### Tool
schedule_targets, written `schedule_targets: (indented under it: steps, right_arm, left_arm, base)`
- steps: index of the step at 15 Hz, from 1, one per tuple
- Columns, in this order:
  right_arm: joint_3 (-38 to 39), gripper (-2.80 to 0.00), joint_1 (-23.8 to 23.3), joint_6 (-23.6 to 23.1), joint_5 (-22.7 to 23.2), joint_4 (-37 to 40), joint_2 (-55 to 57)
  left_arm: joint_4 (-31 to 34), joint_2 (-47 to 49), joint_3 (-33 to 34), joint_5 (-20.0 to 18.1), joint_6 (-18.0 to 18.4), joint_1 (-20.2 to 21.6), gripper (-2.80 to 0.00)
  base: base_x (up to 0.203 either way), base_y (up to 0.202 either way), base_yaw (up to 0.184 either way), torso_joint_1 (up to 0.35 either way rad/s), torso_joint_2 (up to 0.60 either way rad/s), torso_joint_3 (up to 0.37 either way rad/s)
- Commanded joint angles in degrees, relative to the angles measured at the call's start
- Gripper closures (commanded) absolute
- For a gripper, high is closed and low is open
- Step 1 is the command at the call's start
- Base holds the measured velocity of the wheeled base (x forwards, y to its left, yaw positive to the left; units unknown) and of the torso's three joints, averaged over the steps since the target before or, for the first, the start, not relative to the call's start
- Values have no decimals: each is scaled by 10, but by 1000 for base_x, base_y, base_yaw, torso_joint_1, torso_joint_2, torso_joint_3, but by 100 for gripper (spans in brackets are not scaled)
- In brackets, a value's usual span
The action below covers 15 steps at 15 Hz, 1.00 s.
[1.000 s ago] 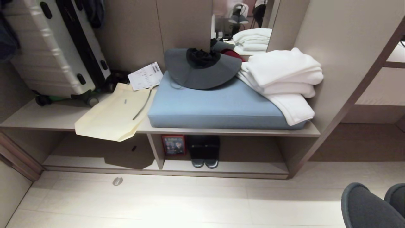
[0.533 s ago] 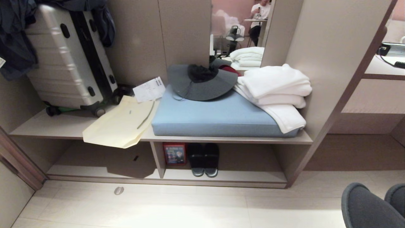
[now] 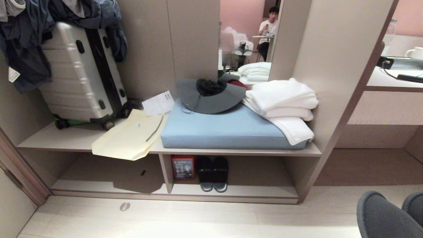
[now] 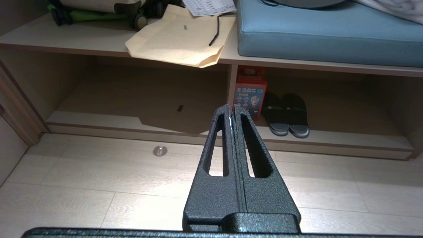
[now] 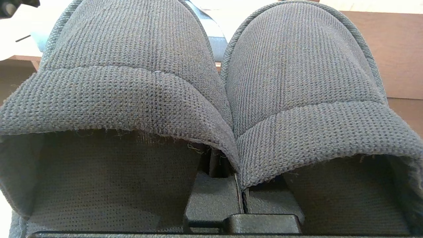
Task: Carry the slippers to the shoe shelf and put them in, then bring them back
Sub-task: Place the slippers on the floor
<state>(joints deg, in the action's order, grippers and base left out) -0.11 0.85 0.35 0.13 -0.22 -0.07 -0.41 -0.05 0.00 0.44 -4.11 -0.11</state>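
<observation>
My right gripper is clamped on the slippers, their toe bands side by side ahead of it. My left gripper hangs closed and empty above the floor; the shoe shelf lies ahead of it, holding another dark pair.

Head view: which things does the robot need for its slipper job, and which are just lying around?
For the job: grey slippers, held in the right gripper; shoe shelf.
Just lying about: suitcase, hat, towels, blue cushion, paper bag, red box, other dark slippers in the shelf.
</observation>
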Motion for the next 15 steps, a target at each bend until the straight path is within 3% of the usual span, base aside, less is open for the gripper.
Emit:
schedule_targets:
  steps: [1,10,15]
  right_arm:
    - [0,0,0,0,0,0,0]
    - [0,0,0,0,0,0,0]
    - [0,0,0,0,0,0,0]
  left_arm:
    - [0,0,1,0,0,0,0]
    - [0,1,0,1,9,0,0]
    - [2,1,0,0,17,1,0]
  base:
    - [0,0,0,0,0,0]
    - [0,0,0,0,0,0]
    - [0,-177,1,1,1,3]
